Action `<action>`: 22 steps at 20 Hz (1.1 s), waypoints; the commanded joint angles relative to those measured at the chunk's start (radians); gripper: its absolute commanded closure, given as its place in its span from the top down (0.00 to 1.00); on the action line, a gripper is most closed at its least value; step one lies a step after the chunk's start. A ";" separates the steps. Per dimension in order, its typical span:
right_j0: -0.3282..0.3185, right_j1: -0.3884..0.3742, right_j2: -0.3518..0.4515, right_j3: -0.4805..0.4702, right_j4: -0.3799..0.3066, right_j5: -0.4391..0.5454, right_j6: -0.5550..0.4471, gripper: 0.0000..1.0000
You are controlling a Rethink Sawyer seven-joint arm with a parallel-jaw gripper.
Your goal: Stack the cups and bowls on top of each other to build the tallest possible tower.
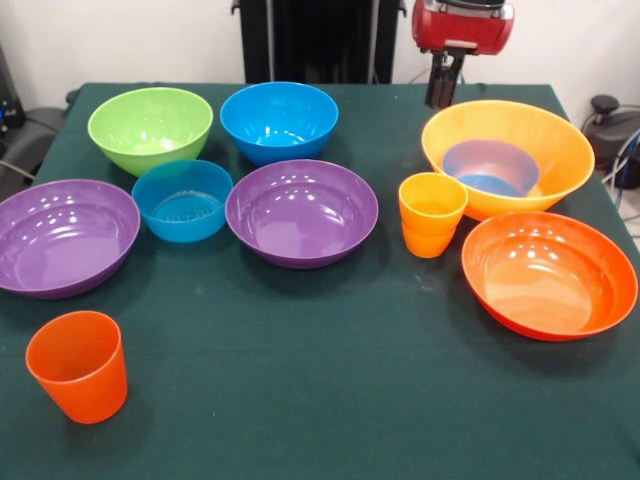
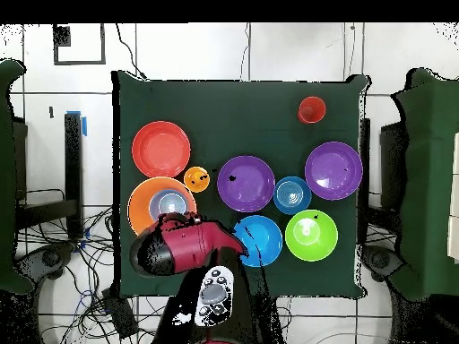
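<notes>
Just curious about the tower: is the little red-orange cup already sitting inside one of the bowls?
No, the red-orange cup stands alone on the green table, apart from every bowl.

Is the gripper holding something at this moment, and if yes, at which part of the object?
Nothing is held. The gripper hangs above the far rim of the big yellow-orange bowl, touching no bowl or cup; it is closed.

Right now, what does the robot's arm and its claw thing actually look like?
The arm has a rounded, glossy red shell with black trim. Below it hangs a narrow dark gripper. From overhead, the arm is a bulky red and black body, with a white oval panel of grey buttons nearer the base.
</notes>
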 commanded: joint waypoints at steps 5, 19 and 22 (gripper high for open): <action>0.005 0.016 0.038 0.054 -0.017 0.034 0.080 1.00; 0.006 0.036 0.031 0.041 -0.032 0.000 0.079 1.00; 0.000 0.058 0.028 0.042 -0.041 -0.031 0.083 1.00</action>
